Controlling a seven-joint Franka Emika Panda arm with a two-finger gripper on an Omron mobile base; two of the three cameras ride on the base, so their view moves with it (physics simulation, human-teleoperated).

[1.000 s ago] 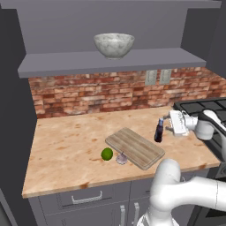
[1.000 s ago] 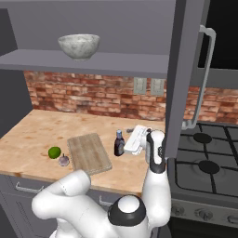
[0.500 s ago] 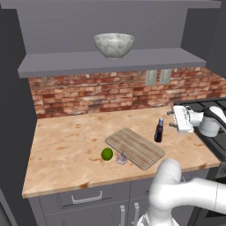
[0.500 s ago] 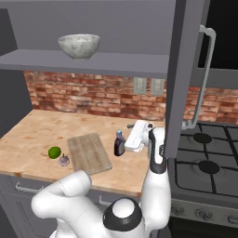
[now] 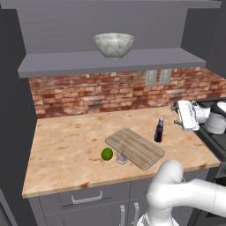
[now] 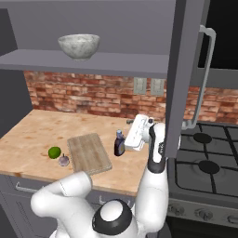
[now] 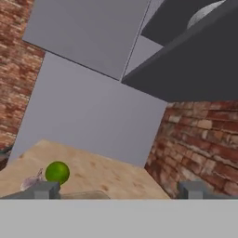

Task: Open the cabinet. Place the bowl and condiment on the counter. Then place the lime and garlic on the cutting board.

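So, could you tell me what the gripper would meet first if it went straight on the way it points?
The open gripper points across the counter, above the lime. The way looks free up to the grey side wall, though depth is unclear.

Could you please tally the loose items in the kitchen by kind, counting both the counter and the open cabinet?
Bowl, in the cabinet: 1
Bottle, on the counter: 1
Lime, on the counter: 1
Garlic, on the counter: 1
Cutting board, on the counter: 1
Total: 5
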